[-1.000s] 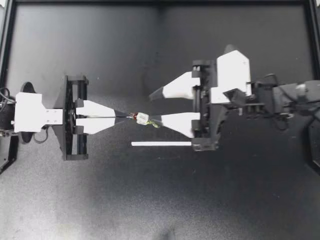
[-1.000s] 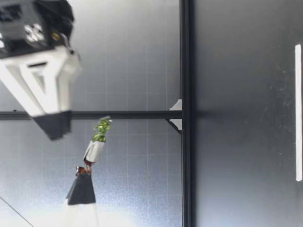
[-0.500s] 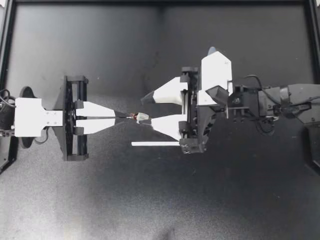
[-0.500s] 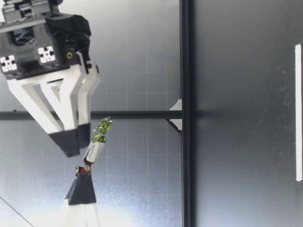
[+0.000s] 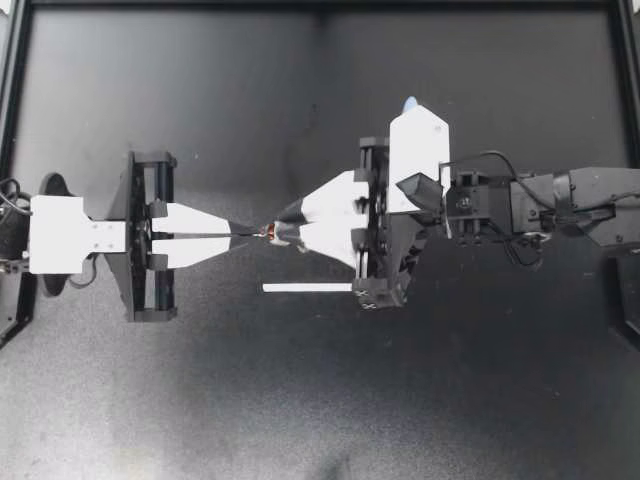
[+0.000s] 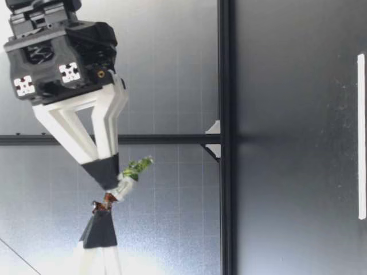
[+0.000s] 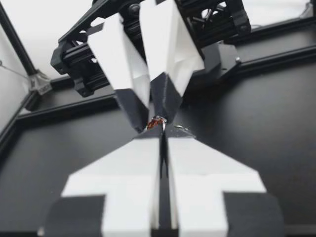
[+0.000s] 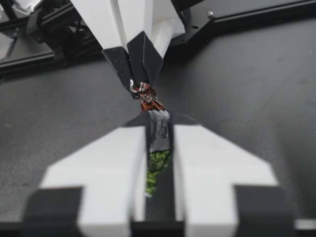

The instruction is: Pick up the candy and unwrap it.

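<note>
candy (image 5: 268,233) mostly hidden, within right hand (image 5: 280,230)

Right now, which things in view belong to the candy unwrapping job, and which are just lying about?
Belongs to the job:
candy, held above the table
left gripper, shut on its red twisted end
right gripper, shut on its silver body

Just lying about:
white strip, flat on the table

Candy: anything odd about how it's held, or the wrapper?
Nothing damaged or spilled. The candy hangs above the table, my left hand shut on its red-brown twist, my right hand shut on the silver body. Its green tail sticks out askew; the wrapper is not yet open.
</note>
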Controlling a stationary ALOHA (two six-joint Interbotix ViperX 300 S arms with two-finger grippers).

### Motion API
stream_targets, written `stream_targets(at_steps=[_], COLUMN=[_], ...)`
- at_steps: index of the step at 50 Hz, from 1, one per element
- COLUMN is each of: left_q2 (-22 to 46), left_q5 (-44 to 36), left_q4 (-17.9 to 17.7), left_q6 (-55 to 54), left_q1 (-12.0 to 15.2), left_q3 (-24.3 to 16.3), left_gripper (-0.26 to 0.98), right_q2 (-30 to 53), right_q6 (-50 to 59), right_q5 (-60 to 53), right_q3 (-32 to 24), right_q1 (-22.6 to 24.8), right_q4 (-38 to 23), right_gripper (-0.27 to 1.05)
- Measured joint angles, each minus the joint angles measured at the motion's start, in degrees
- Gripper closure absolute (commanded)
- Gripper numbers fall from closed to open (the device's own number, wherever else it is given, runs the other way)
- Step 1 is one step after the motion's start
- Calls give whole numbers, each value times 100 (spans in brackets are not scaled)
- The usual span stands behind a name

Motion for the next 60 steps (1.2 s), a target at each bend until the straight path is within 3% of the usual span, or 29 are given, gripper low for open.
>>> stream_targets(at_steps=[11,17,23,31,40,50,60], left_q2=[0,0,0,0,105,360,571], left_q5=[79,220,290,369,501,712,967], left_q4=[-9,-9,-9,-141,-563,-545,-519], left_q6=[-62,-79,-123,-325,-1274,-2241,-2312], left_q1=[0,0,0,-9,-9,-9,-9], left_q3=[0,0,0,0,-88,-483,-721], left_gripper=[88,79,55,10,9,9,10], right_q2=[-9,-35,-105,-211,-272,-272,-272], right_q6=[-9,-53,-158,-334,-571,-694,-721], right_q5=[53,88,185,396,677,905,932], right_q3=[0,18,26,35,26,0,-26], right_q1=[35,35,35,35,35,35,35], right_q4=[0,0,0,0,0,0,0], right_gripper=[96,96,96,96,96,96,96])
